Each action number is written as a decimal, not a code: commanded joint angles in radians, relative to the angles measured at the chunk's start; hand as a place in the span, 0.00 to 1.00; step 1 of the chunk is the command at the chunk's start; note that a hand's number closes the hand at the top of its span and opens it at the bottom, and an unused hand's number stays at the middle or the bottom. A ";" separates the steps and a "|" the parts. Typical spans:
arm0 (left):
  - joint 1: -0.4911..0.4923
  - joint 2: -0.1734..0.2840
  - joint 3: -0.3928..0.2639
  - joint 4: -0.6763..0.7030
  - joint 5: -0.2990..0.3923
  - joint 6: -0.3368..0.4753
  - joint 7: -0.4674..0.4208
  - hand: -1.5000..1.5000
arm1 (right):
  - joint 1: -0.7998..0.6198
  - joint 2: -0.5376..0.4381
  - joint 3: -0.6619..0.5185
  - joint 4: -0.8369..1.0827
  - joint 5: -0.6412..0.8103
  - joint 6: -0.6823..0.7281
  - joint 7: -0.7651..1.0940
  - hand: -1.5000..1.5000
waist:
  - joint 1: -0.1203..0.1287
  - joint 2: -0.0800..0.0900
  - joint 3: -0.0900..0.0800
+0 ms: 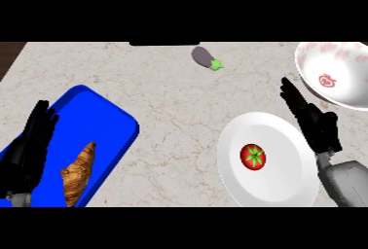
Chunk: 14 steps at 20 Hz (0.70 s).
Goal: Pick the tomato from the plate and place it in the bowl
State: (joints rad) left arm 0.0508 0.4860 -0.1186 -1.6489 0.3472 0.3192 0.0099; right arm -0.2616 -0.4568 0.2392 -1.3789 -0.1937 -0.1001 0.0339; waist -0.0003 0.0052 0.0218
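One tomato (253, 156) lies on one white plate (287, 189), a little left of the plate's middle. It is round and red, with a green star-shaped stalk cap facing up. One bowl (345, 95) stands at the upper right, white with red markings and a small red fruit picture on its inner floor; it sits just above and to the right of the plate. One blue tray (108, 121) lies at the left of the marbled worktop (173, 87) and carries one croissant (78, 174). One small aubergine (206, 58) with a green cap lies near the far edge.

The right hand (316, 127) is beside the plate's right rim, below the bowl, its fingers straight and released, holding nothing. The left hand (30, 143) rests over the tray's left edge, fingers likewise straight and empty, next to the croissant but apart from it.
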 commanded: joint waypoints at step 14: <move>-0.111 0.047 0.022 0.090 -0.088 0.016 0.064 0.50 | 0.375 -0.257 0.018 -0.560 0.349 -0.138 -0.044 0.00 | -0.076 -0.019 -0.023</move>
State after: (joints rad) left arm -0.0359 0.5415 -0.0903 -1.5832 0.2742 0.3336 0.0602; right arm -0.0922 -0.7110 0.2261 -1.7375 0.0695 -0.1415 0.0033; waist -0.0708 -0.0143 -0.0026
